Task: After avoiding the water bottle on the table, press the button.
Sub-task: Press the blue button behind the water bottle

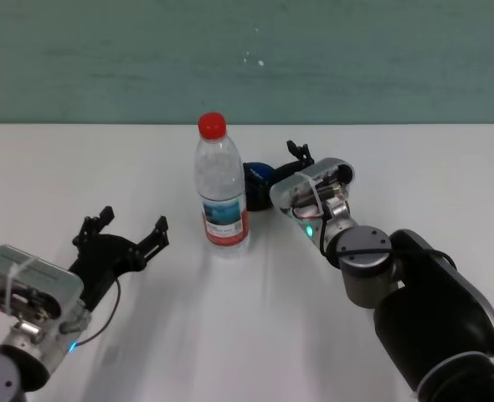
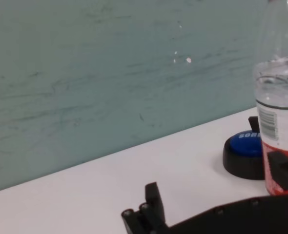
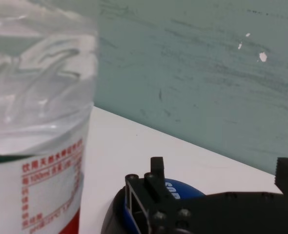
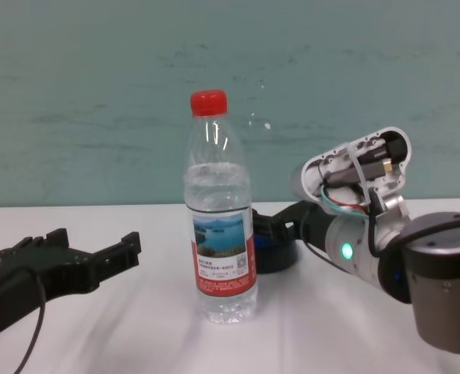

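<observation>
The water bottle [image 1: 222, 197], clear with a red cap, stands upright in the middle of the white table [image 1: 431, 167]. The blue button [image 1: 259, 177] with its black base sits just behind and to the right of the bottle. My right gripper [image 1: 282, 167] is open and hangs over the button, to the right of the bottle. In the right wrist view only its left finger is over the blue dome [image 3: 182, 189], with the bottle [image 3: 41, 146] close beside; whether it touches the button I cannot tell. My left gripper [image 1: 123, 228] is open and empty, left of the bottle. In the chest view the bottle [image 4: 221, 234] partly hides the button [image 4: 275, 253].
A teal wall [image 1: 247, 59] runs along the table's far edge. The left wrist view shows the bottle [image 2: 280, 122] and the button [image 2: 242, 150] off to one side, with bare table [image 2: 110, 180] ahead. My right forearm [image 1: 381, 268] lies over the table's right front.
</observation>
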Controlling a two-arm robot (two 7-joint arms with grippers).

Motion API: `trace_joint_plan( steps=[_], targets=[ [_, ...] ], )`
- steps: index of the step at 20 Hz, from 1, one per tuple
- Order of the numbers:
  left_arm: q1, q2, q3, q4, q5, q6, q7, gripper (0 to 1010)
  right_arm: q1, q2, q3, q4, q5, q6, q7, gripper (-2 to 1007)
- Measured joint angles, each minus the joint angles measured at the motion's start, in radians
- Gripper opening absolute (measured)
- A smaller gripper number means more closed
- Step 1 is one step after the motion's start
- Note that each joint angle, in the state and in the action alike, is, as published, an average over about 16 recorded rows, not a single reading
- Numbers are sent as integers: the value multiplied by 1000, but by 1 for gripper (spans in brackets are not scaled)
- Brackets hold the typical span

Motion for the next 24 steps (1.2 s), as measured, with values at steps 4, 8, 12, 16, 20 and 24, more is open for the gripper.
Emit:
trace_joint_plan(
  steps=[4,8,12,16,20,24],
  targets=[
    [0,0,0,0,0,0,0,1005,7,-3,2,17,-4,-3,-1,1003],
    [0,0,0,0,0,0,0,1004,14,-4,2,33,-10,-6,-2,1003],
    [0,0,0,0,0,0,0,1004,22,-6,0,47,-18,-10,-4,1003],
    [0,0,0,0,0,0,0,1004,29,-7,-2,61,-25,-13,-7,1003],
    [0,0,0,0,0,0,0,1004,35,-7,-3,72,-33,-15,-9,1003],
    [0,0,0,0,0,0,0,1004,38,-7,-3,79,-38,-16,-11,1003]
  ],
)
